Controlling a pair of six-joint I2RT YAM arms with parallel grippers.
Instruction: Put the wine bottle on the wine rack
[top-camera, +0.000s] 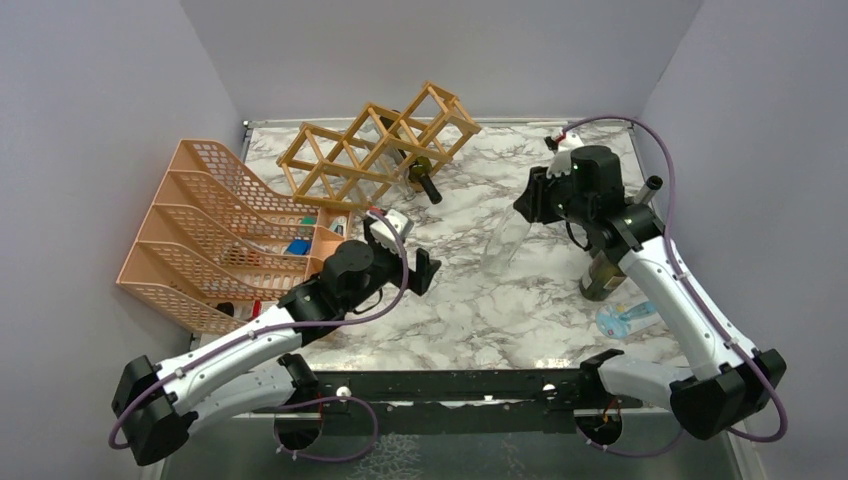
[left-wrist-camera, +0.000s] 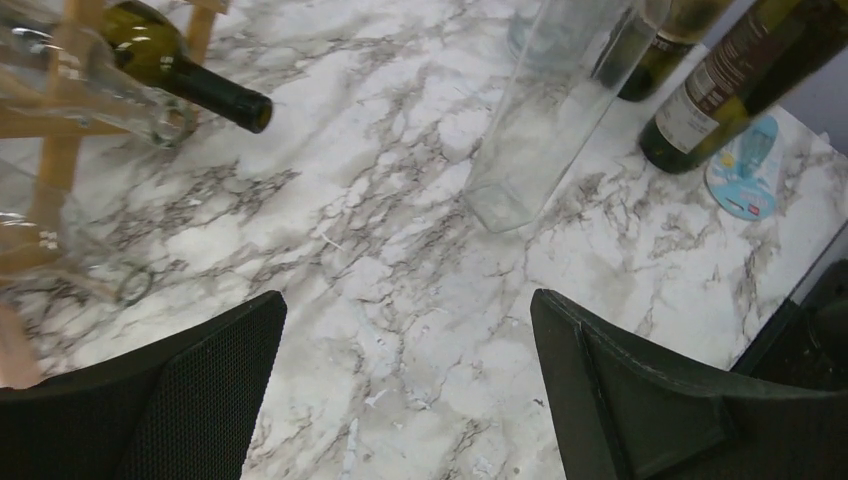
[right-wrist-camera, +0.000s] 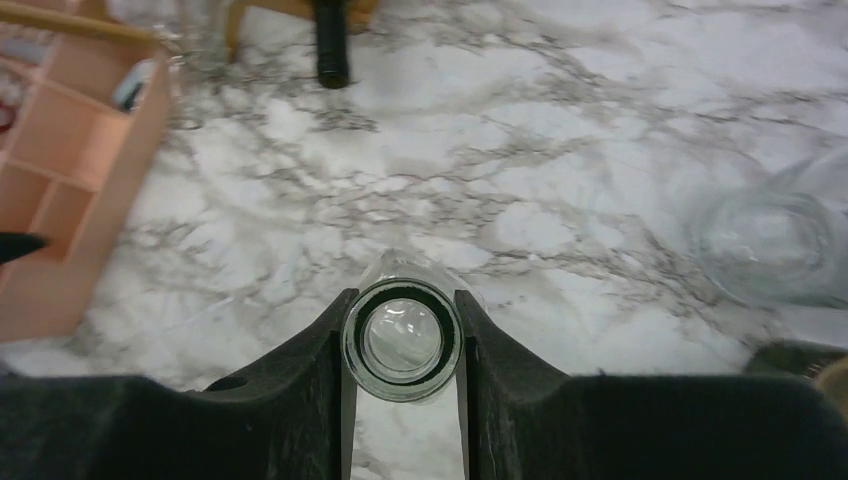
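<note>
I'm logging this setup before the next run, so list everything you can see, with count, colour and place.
wine rack: one, light tan wood, far side of table
racked bottles: three, one dark green and two clear, in the rack, necks poking out
clear bottles outside the rack: two, colourless, one mid-table and one further right
dark bottles: two, green, labelled, right of the clear bottles
organizer: one, salmon pink, left edge, small items inside
packet: one, light blue and white, near right
table: one, white-grey marble
left gripper: black, open over bare table
right gripper: black, closed on the mid-table clear bottle's neck
</note>
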